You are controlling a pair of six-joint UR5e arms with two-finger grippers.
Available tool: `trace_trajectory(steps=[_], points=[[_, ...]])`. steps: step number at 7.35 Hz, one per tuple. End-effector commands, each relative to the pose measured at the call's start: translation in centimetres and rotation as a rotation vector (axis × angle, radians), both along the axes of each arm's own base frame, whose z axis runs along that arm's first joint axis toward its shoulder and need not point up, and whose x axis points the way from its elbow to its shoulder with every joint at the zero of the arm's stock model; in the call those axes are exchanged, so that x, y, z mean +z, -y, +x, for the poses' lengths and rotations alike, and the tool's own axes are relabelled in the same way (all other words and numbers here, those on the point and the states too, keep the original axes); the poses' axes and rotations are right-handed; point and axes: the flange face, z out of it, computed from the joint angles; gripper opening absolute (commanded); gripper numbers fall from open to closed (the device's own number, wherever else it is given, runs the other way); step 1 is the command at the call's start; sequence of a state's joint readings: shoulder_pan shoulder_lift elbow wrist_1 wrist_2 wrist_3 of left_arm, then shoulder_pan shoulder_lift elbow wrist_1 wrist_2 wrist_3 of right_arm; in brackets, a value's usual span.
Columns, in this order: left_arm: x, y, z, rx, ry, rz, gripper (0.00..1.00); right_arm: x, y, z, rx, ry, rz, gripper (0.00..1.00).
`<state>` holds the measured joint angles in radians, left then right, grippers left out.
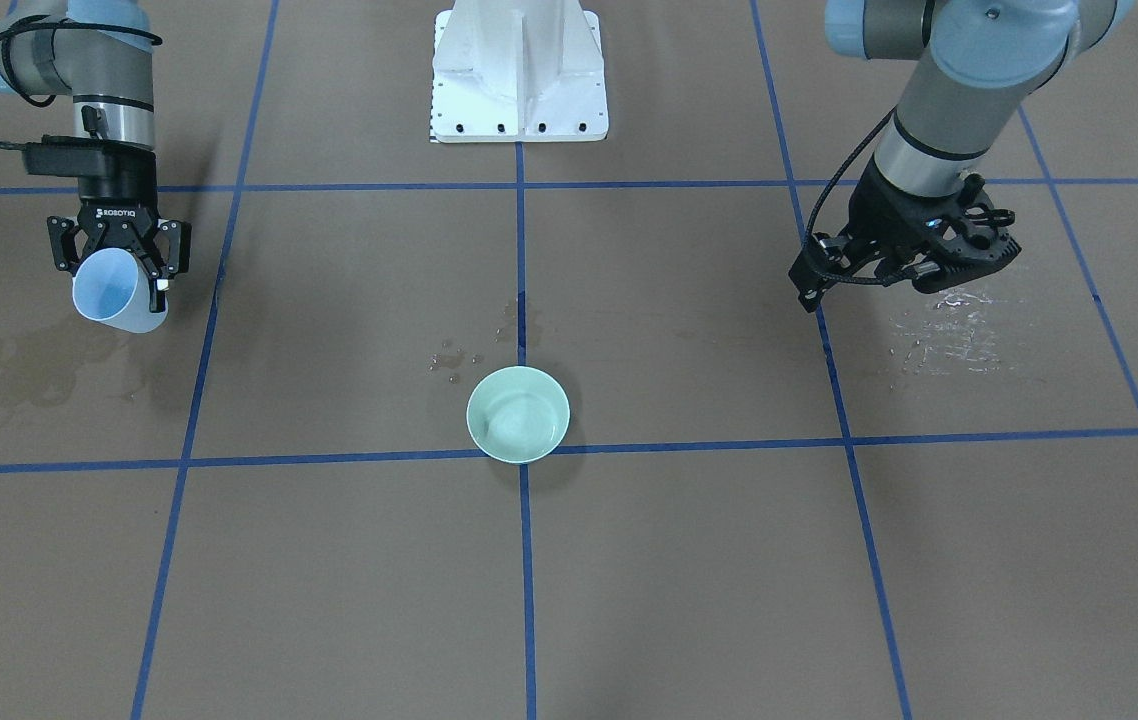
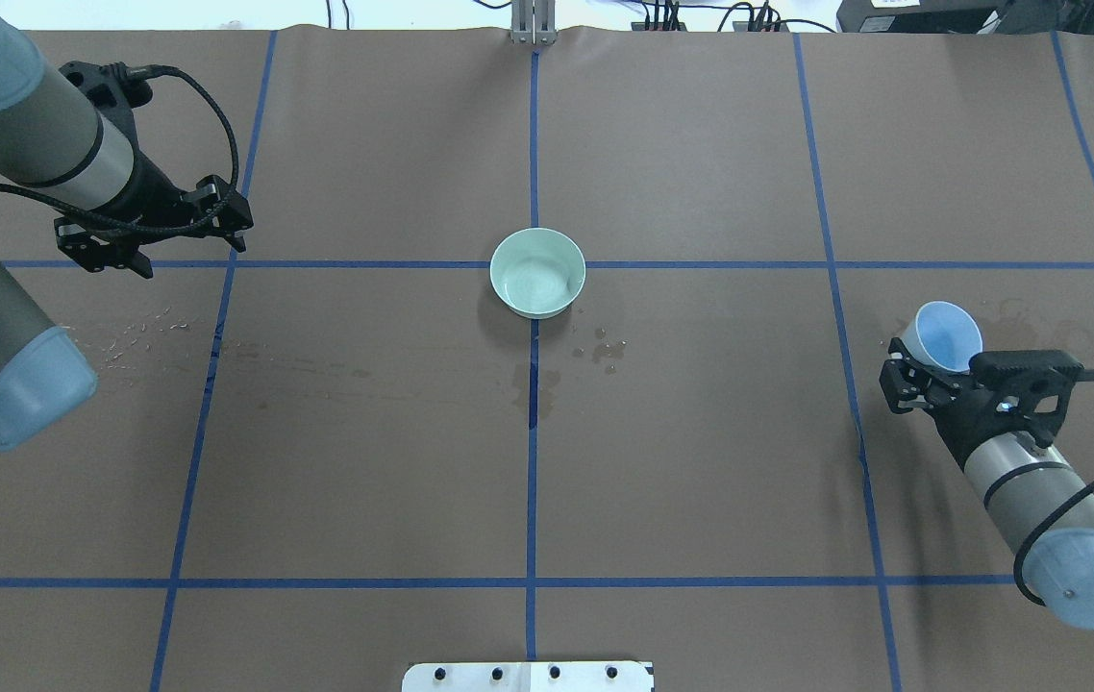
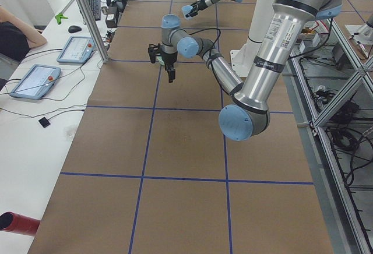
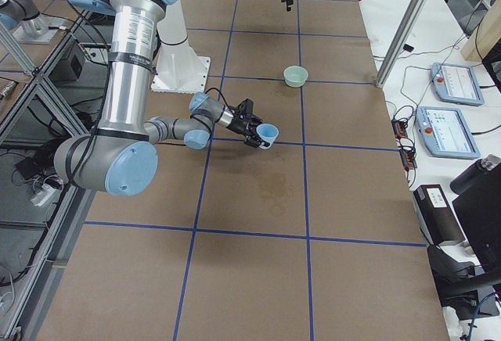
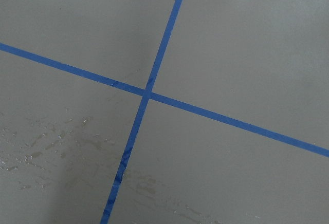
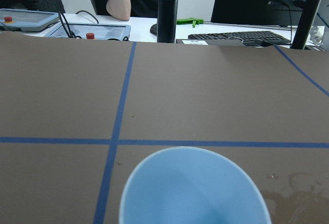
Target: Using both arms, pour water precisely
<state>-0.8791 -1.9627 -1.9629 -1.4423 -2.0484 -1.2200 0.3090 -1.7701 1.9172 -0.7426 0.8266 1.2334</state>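
A: What is held by the right end effector (image 1: 117,262)?

B: A pale blue cup (image 1: 114,295) is gripped between its fingers. The cup is tilted, with the mouth turned up and away from the robot. In the right wrist view only the rim and inner wall are shown, so whether anything is inside cannot be told.

A: And the left end effector (image 2: 225,211)?

B: Nothing is seen in it. It is held above the surface (image 2: 701,461) at the far left, pointed almost straight down. Its fingers are spread.

A: Where is the water (image 1: 959,320) found?

B: A glinting patch of drops is spread on the surface just beneath the left end effector, beside a blue tape line (image 5: 149,90). A little more is scattered on the near side of the pale green bowl (image 2: 537,272), and a shiny shallow layer appears to be held in the bowl itself. Darker damp stains (image 1: 19,370) are seen on the surface near the cup.

A: How is the bowl placed?

B: It is set upright at the middle of the surface, on a crossing of tape lines. It is well apart from both arms, with the left arm (image 2: 18,144) to its left and the right arm (image 2: 1028,471) to its right.
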Motion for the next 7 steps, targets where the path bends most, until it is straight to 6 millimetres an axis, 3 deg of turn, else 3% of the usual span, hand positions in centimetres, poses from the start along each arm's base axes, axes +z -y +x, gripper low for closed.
trace_trajectory(steps=[1,3,4,7], points=[[-0.2,0.1,-0.3,0.001,-0.007,0.012,1.00,-8.4,3.2,-2.6,-0.147,-0.040,0.139,0.00],[0.9,0.4,-1.0,0.076,0.029,0.082,1.00,-15.8,4.8,-6.1,-0.205,-0.039,0.248,0.00],[2.0,1.1,-2.6,0.111,0.052,0.128,1.00,-18.8,5.4,-7.8,-0.219,-0.044,0.247,0.00],[7.4,1.4,-7.2,0.249,0.131,0.228,1.00,-22.1,6.3,-12.4,-0.316,-0.093,0.243,0.00]])
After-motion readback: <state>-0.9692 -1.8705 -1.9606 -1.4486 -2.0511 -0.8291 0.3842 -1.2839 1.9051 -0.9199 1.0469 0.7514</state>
